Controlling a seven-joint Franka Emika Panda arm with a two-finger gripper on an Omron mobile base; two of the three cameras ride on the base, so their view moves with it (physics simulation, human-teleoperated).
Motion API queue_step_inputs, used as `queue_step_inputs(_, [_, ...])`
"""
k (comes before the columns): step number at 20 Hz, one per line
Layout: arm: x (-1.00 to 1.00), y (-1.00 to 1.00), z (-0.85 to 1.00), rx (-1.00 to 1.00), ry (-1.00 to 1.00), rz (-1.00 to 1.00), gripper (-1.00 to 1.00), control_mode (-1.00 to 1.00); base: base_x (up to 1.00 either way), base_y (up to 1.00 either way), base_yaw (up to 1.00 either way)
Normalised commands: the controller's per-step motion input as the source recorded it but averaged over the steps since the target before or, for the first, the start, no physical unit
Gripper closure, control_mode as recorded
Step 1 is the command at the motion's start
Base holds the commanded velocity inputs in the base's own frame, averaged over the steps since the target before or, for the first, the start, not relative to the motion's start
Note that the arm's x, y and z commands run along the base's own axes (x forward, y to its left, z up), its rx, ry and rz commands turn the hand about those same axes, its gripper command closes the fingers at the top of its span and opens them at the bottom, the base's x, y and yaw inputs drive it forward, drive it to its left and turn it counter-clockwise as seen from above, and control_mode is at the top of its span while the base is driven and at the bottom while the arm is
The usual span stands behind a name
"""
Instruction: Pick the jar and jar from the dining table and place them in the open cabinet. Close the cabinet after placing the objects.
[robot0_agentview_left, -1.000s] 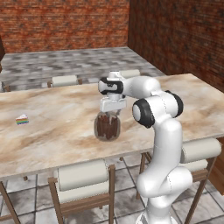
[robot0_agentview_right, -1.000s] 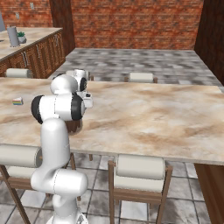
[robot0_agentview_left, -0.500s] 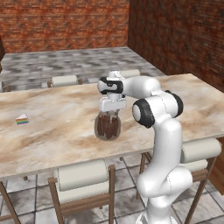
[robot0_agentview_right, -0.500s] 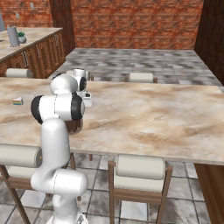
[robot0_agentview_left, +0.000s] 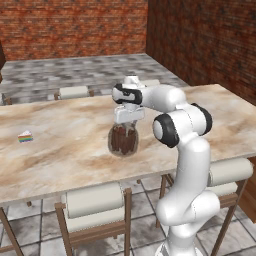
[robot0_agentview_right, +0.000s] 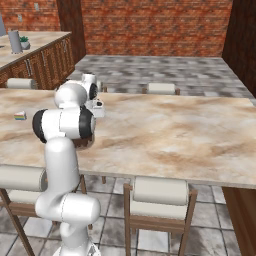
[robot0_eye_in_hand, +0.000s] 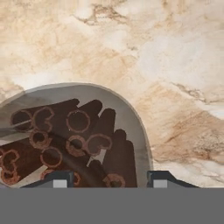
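A squat clear glass jar (robot0_agentview_left: 123, 142) filled with upright brown sticks is held just above the front middle of the marbled dining table (robot0_agentview_left: 60, 160). My gripper (robot0_agentview_left: 126, 128) points straight down onto the jar's top, and its fingers clasp the neck. In the hand view the jar (robot0_eye_in_hand: 74, 131) lies directly below, its rolled sticks seen end-on, and the two dark fingertips (robot0_eye_in_hand: 59, 179) straddle its right part. The jar's base no longer touches the table top.
A tiny white-and-coloured wedge (robot0_agentview_left: 25, 136) lies on the table far to the left, also seen as a wedge (robot0_agentview_right: 20, 115). Cream-cushioned chairs (robot0_agentview_left: 95, 200) line the near edge, with more (robot0_agentview_left: 74, 92) on the far side. A kitchen counter (robot0_agentview_right: 30, 45) stands at back left.
The jaws have narrowed around the jar's neck since a second ago. The arm and jar have risen a little.
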Motion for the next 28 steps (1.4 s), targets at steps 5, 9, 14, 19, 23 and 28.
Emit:
queue_step_inputs(5, [-0.39, 0.0, 0.65, -0.02, -0.02, -0.02, 1.0, -1.0, 0.0, 0.0, 0.0])
queue_step_inputs(9, [-0.81, 0.0, 0.54, 0.0, 0.0, -0.08, 1.0, -1.0, 0.0, 0.0, 0.0])
queue_step_inputs(14, [-0.84, -0.09, 0.31, -0.02, -0.02, -0.15, 1.0, -1.0, 0.0, 0.0, 0.0])
queue_step_inputs(19, [-0.67, -0.26, 0.19, -0.04, -0.07, -0.17, 1.0, -1.0, 0.0, 0.0, 0.0])
queue_step_inputs(23, [-0.7, -0.31, 0.13, -0.03, -0.07, -0.16, 1.0, -1.0, 0.0, 0.0, 0.0])
queue_step_inputs(28, [-0.69, -0.29, 0.21, 0.0, -0.01, -0.16, 1.0, -1.0, 0.0, 0.0, 0.0])
